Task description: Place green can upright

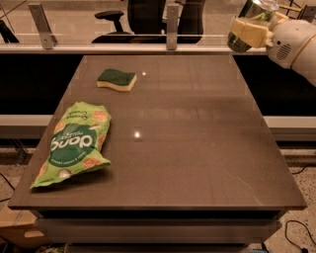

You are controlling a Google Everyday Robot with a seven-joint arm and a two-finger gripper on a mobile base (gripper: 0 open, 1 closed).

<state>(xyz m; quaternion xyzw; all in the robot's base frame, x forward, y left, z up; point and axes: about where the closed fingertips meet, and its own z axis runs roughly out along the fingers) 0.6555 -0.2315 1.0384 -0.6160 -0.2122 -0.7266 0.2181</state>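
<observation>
- One gripper [251, 28], the two-finger one with pale yellow pads on the white arm, hangs in the air at the top right of the view. It is beyond the far right corner of the dark brown flat-topped table [197, 148] and well above it.
- It is clamped round the green can [257, 9], a small dark metal drink can with shiny silver ends. The pale pads [247, 30] cross the can's middle.
- The can touches no surface. It is tilted, with its upper end leaning right and its lower end pointing down toward the table's far edge.
- A large crinkled green snack bag [74, 143] lies flat on the table's left side, and a yellow sponge with a green top [116, 79] sits near the far left. Both are well apart from the can.
- The step in hand looks like the carry: the can is grasped and lifted but not yet set down.
- The next move calls for bringing the can over the bare middle or right of the tabletop. The wrist then has to turn until the can's axis stands vertical, and the arm must lower until one flat end rests squarely.
- Only then should the jaws let go. Released while tilted, the can would likely tip and roll.
</observation>
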